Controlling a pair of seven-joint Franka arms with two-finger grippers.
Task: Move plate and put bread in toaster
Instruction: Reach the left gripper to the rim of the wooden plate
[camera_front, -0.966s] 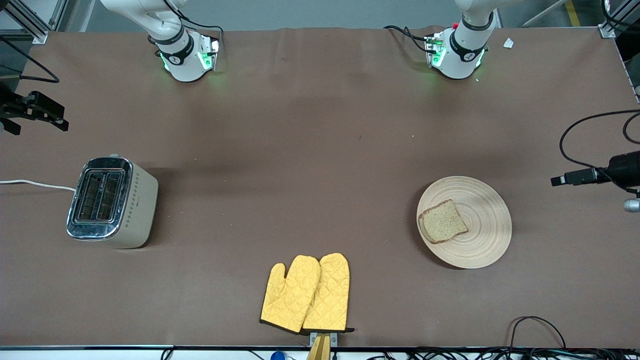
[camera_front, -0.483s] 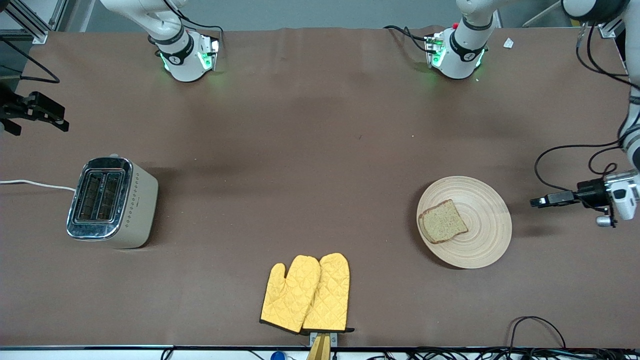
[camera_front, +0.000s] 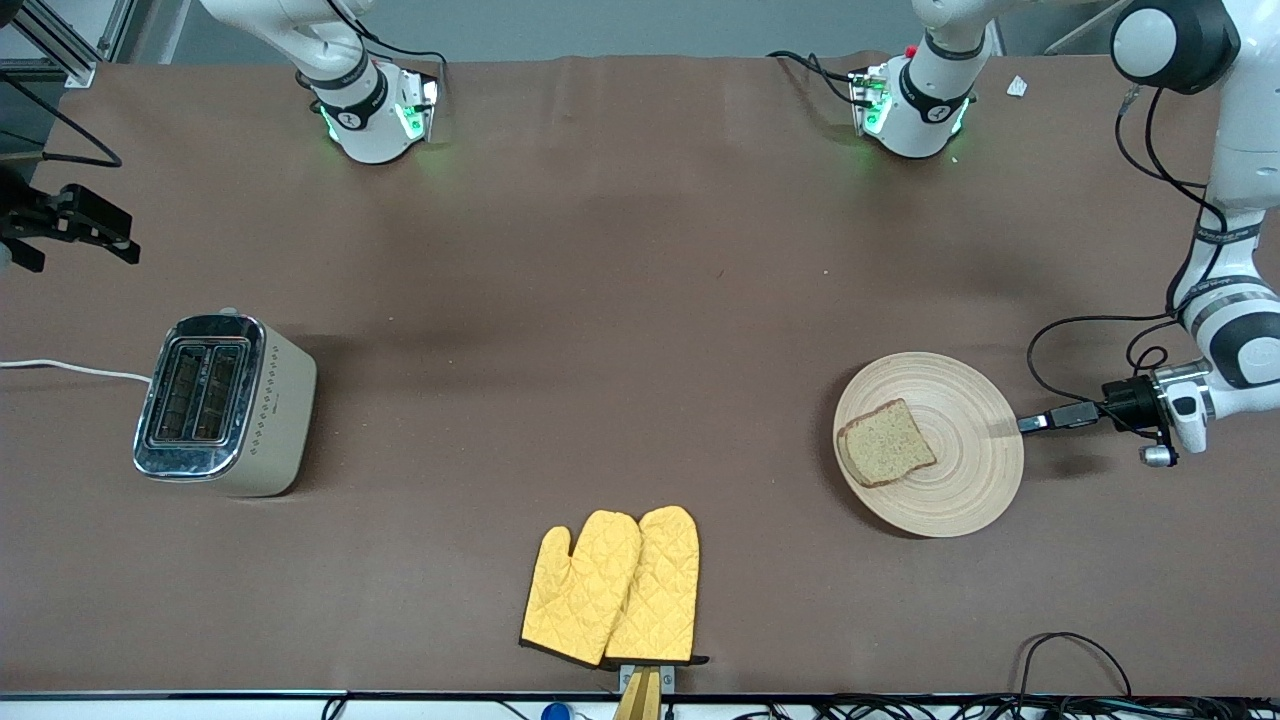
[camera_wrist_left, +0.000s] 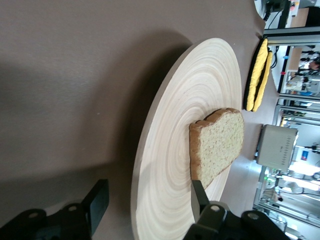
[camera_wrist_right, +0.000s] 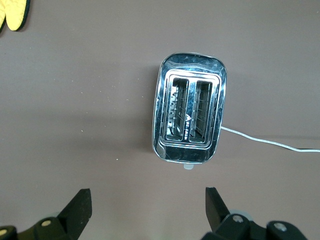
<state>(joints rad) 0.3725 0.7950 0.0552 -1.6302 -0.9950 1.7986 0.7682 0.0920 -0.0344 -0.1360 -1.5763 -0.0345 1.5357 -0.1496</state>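
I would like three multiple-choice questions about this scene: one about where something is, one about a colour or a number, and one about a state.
1. Where does the bread lie?
A. in the toaster
B. on the plate
C. on the mitts

2. What colour are the oven mitts?
A. yellow
B. blue
C. white

3. How does the left gripper stand at the plate?
A. shut, lifting the plate
B. open, one finger on each side of the plate's rim
C. shut on the bread

Answers:
1 B, the slice rests on the plate's ringed surface, while the slots of the toaster are empty in the right wrist view.
2 A, both quilted mitts are yellow.
3 B, the left wrist view shows the fingers apart with the rim between them.
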